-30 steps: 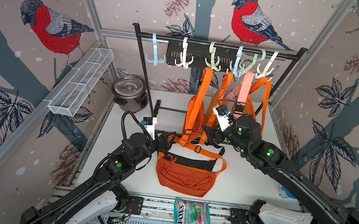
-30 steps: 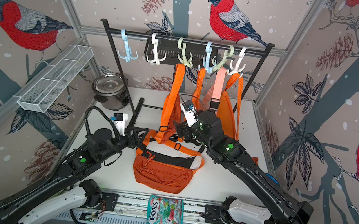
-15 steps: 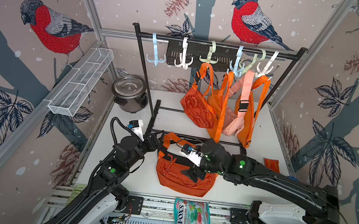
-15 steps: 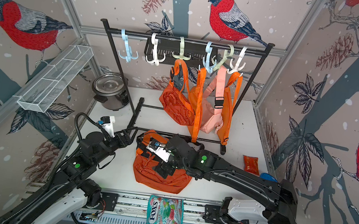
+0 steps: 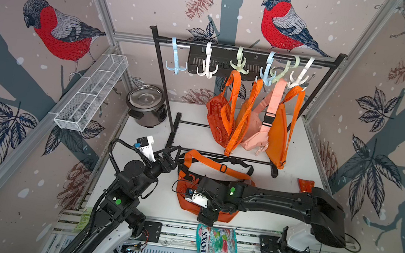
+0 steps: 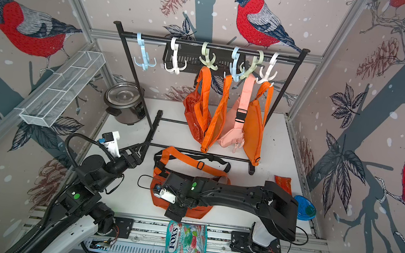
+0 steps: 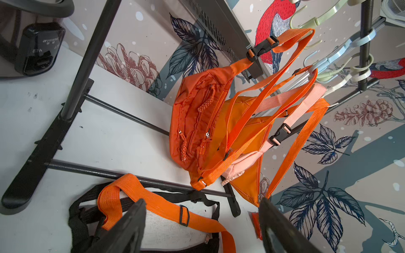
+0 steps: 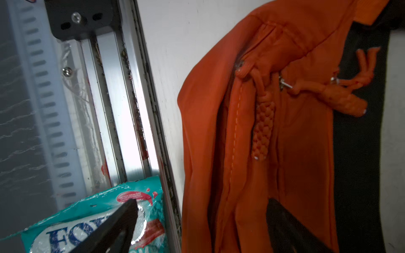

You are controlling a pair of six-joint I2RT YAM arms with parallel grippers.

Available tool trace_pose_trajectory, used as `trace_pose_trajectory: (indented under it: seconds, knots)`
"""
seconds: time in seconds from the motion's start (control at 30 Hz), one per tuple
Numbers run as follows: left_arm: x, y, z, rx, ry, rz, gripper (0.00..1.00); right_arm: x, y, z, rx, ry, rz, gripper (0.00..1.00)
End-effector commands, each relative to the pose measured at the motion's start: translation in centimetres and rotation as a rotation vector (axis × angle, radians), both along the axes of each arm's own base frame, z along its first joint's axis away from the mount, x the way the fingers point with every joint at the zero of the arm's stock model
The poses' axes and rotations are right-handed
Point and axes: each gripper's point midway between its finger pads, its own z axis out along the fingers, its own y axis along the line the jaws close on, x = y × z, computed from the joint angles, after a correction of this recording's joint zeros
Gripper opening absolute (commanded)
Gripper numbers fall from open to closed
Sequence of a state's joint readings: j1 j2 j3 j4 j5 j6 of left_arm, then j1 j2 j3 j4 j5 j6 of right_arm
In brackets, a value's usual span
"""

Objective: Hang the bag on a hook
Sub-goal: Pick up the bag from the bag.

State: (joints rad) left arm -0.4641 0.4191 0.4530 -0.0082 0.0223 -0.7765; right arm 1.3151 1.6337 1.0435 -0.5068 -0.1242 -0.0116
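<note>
**Right arm coming back for bag five**

Right tool [image 5: 205,219] is swinging down from the rack [image 5: 246,51], now hovering spread over the orange bag [image 5: 185,200] lying at the bench's [image 5: 196,121] 6 o'clock. Left tool [image 5: 174,152] is waiting open near its strap [image 5: 207,161]. Four other bags [image 5: 217,115] are hanging, so two are left.

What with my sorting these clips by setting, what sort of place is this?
Most likely a robot test cell, not a home: two robot arms mounted on an aluminium rail, a white table boxed in by bird-print panels, and a staged rack of hooks and bags.
</note>
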Motion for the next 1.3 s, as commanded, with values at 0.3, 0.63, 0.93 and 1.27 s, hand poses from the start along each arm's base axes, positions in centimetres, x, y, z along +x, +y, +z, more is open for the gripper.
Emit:
trace_pose_trajectory:
  seconds: [0.3, 0.63, 0.93, 1.27]
  knots:
    - [-1.1, 1.6, 2.2, -0.022, -0.087, 0.052, 0.8, 1.1, 1.1, -1.9, -0.056, -0.05, -0.059, 0.22]
    - [-2.2, 1.8, 5.5, -0.047, -0.181, 0.036, 0.81, 1.6, 2.8, 8.4, 0.275, -0.079, -0.039, 0.03]
    - [-3.2, 0.3, 8.5, -0.05, -0.256, -0.065, 0.83, 5.9, -0.2, 22.8, 0.781, -0.185, -0.169, 0.04]
    - [-3.9, -5.2, 10.5, -0.027, -0.291, -0.377, 0.86, 10.1, -6.5, 31.8, 1.143, -0.402, -0.402, 0.07]
